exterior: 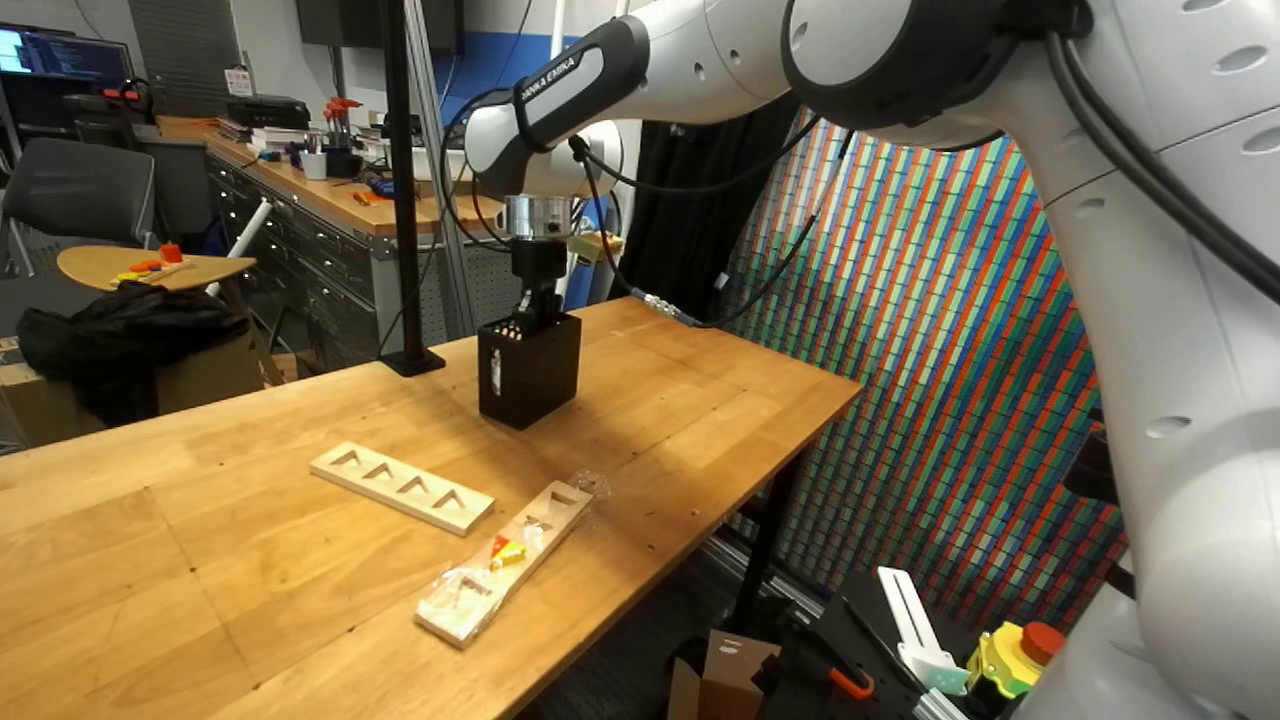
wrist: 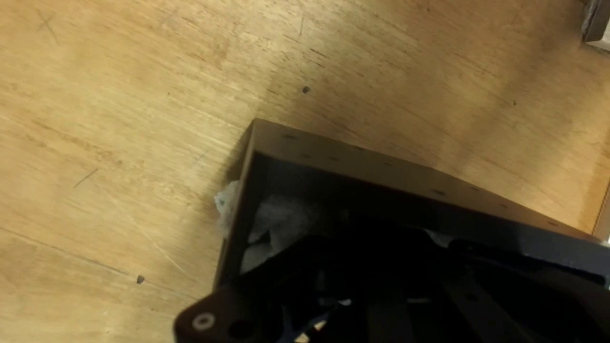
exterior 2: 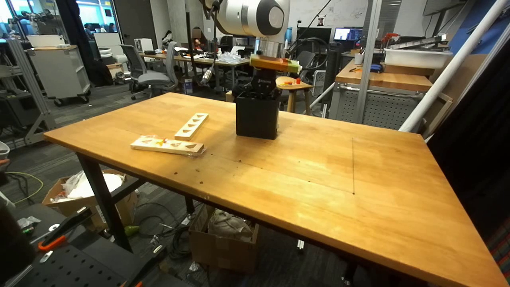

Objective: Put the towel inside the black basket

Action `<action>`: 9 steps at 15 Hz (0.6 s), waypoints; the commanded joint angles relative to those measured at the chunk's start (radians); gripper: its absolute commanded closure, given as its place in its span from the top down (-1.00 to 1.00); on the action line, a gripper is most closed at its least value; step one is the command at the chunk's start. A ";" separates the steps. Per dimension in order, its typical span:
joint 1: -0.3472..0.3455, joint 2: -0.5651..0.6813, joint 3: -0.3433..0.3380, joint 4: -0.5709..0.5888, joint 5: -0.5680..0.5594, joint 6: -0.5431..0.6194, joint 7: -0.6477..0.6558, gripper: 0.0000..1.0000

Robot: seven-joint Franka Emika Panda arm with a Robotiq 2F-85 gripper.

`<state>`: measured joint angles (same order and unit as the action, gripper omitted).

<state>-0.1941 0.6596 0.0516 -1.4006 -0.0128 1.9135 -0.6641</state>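
The black basket [exterior: 530,375] stands upright on the wooden table, and both exterior views show it, with its dark side [exterior 2: 257,118] facing out. From above sits my gripper [exterior: 540,310], its lower part sunk into the basket's open top. White towel [wrist: 283,219] lies bunched inside, at the left end in the wrist view, and a bit pokes out past the rim [wrist: 310,147] there. A pale patch of towel [exterior: 497,372] also shows at a slot in the basket's side. My fingertips are lost in shadow inside; the jaws are shut, and any cloth between them is hidden.
Two pale wooden slotted boards lie on the table near the basket: a bare board [exterior: 400,487] and a board in clear plastic [exterior: 535,540] with red and yellow pieces on it. A black post base [exterior: 412,361] stands at the table's edge. A cable hangs from the arm.
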 commanded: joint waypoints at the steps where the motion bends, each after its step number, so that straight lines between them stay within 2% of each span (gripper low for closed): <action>1: -0.007 0.018 0.006 0.017 0.021 0.019 -0.029 -1.00; 9: -0.012 0.064 0.028 0.019 0.078 0.053 -0.044 -1.00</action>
<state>-0.1943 0.6858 0.0634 -1.3984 0.0295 1.9370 -0.6782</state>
